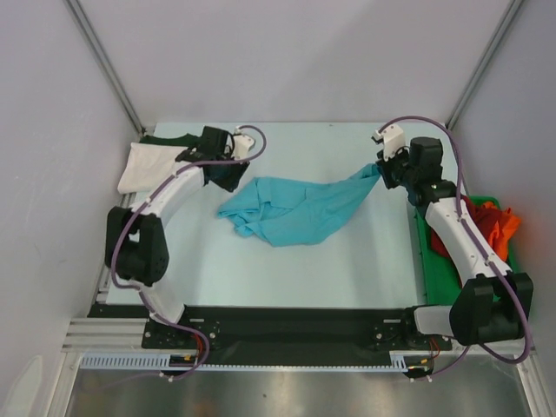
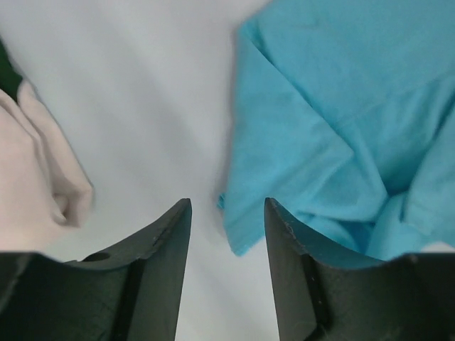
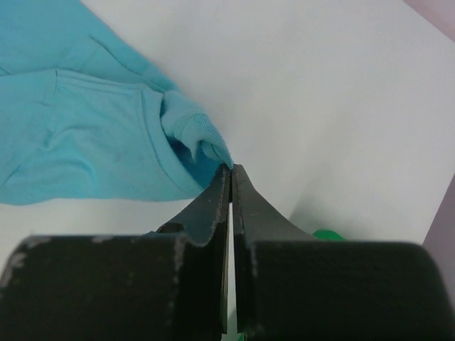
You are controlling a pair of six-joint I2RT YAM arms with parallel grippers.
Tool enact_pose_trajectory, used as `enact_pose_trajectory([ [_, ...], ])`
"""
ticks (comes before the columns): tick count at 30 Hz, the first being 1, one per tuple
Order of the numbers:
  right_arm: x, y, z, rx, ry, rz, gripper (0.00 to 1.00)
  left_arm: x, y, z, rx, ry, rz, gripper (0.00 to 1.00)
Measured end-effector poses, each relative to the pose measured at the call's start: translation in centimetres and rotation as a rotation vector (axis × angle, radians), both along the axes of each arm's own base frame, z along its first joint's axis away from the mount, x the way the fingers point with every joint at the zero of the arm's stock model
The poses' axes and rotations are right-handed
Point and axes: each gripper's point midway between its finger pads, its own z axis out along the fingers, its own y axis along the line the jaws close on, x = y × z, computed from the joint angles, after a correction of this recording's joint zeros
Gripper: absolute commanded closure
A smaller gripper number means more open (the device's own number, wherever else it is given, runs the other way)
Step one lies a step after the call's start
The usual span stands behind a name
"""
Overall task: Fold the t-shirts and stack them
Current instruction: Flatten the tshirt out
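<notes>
The turquoise t-shirt (image 1: 295, 208) lies crumpled in the middle of the table. My right gripper (image 1: 383, 170) is shut on its right corner (image 3: 206, 145) and holds that corner stretched toward the right. My left gripper (image 1: 228, 174) is open and empty, just left of the shirt's left edge (image 2: 238, 227), which lies between and beyond the fingertips. The white t-shirt (image 1: 146, 165) and the dark green t-shirt (image 1: 169, 138) lie at the far left behind the left arm. The red t-shirt (image 1: 478, 217) and the orange t-shirt (image 1: 504, 228) sit bunched at the right.
A flat green tray (image 1: 439, 269) lies along the table's right edge under the red and orange cloth and the right arm. Grey walls close in the back and sides. The black rail with the arm bases (image 1: 287, 334) runs along the near edge.
</notes>
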Motion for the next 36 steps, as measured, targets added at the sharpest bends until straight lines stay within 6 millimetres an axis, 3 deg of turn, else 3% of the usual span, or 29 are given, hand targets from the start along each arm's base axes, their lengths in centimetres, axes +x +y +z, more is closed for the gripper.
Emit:
enact_pose_trajectory([
  [4,-1.0,-0.2,0.4,0.007,-0.029,-0.002,1.00,-4.6,0.3,-1.1,-0.022,0.051,-0.048,0.47],
  [6,-1.8,-0.2,0.2,0.008,-0.029,-0.003,1.00,-5.4,0.0,-1.6,-0.028,0.072,-0.075,0.47],
  [13,-2.7,-1.0,-1.9,0.026,0.011,-0.029,1.00,-5.5,-2.1,-5.8,-0.016,0.183,-0.150,0.39],
  [17,-2.8,-1.5,-1.9,0.030,0.010,-0.043,1.00,-4.5,-3.5,-8.5,-0.007,0.248,-0.173,0.41],
  [20,-2.8,-2.0,-1.5,0.036,0.001,-0.055,1.00,-4.3,-4.3,-9.4,0.004,0.266,-0.188,0.42],
  [22,-2.8,-2.3,-1.3,0.042,-0.004,-0.066,1.00,-4.1,-4.8,-9.5,0.011,0.266,-0.191,0.48],
  [24,-2.9,-2.5,-1.2,0.051,-0.005,-0.074,1.00,-3.5,-5.1,-9.4,0.015,0.259,-0.186,0.60],
  [25,-2.9,-2.5,-1.2,0.055,-0.005,-0.074,1.00,-3.2,-5.3,-9.4,0.019,0.254,-0.184,0.75],
  [26,-3.0,-2.5,-1.2,0.059,-0.004,-0.075,1.00,-2.9,-5.4,-9.3,0.016,0.250,-0.174,0.82],
  [27,-3.1,-2.5,-1.3,0.061,-0.004,-0.077,1.00,-2.6,-5.4,-9.3,0.018,0.245,-0.167,0.98],
  [32,-3.3,-2.6,-1.9,0.064,0.007,-0.075,1.00,-1.4,-4.9,-8.9,0.029,0.196,-0.121,1.00],
  [36,-3.3,-2.6,-2.1,0.065,0.007,-0.077,1.00,-0.6,-3.2,-7.6,0.056,0.099,-0.046,0.99],
])
